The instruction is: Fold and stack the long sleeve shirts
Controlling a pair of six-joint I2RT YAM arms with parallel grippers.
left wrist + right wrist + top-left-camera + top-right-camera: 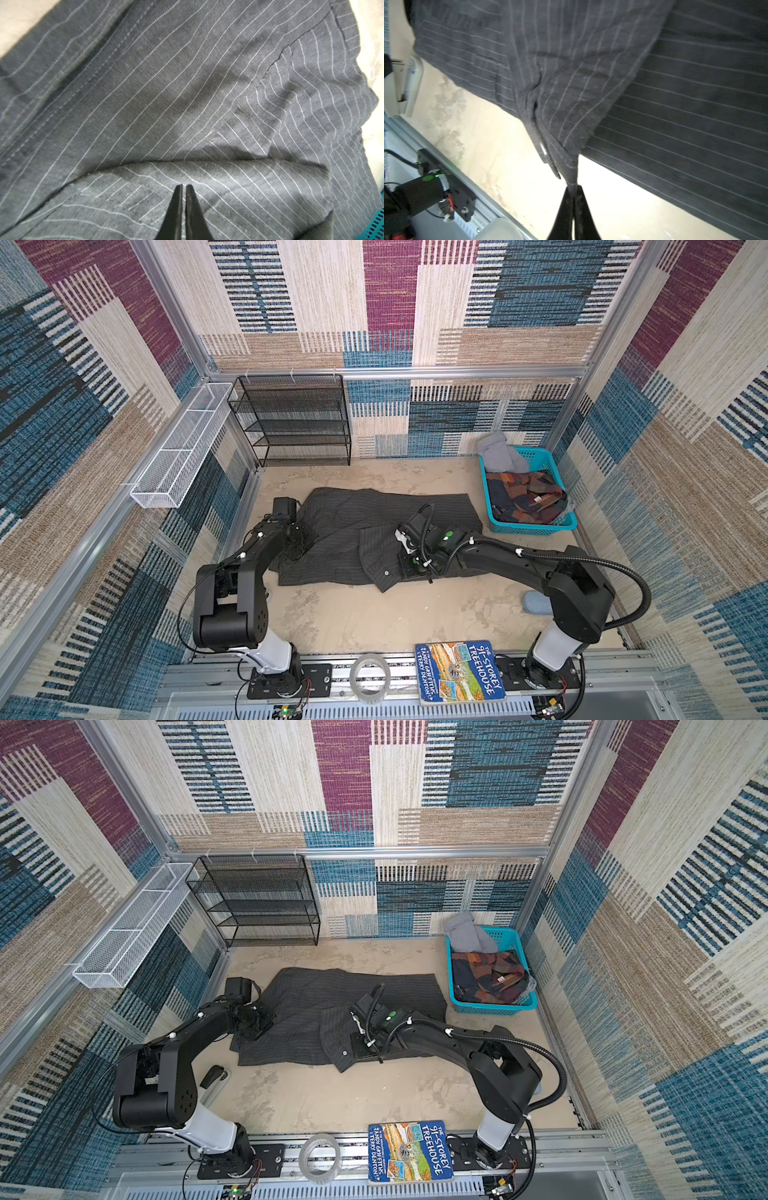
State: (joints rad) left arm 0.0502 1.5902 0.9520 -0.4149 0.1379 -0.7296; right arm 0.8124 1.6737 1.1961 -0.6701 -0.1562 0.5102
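One pinstriped shirt (353, 514), lengthwise left-to-right

Charcoal pinstriped shirt (374, 510), teal basket (532, 529), orange-and-navy garment (523, 493), perhaps plaid, grey cloth (496, 454)

The right gripper (573, 194) has its jaws pressed together on a narrow tip of the charcoal pinstriped shirt (591, 72) — the cloth fans out wide from the pinch, one layer folded over another, a hemmed edge showing; beside it lies the pale, mottled bench (500, 141); a silver rail (452, 164) borders it, carrying a black box (421, 191) with a green light.
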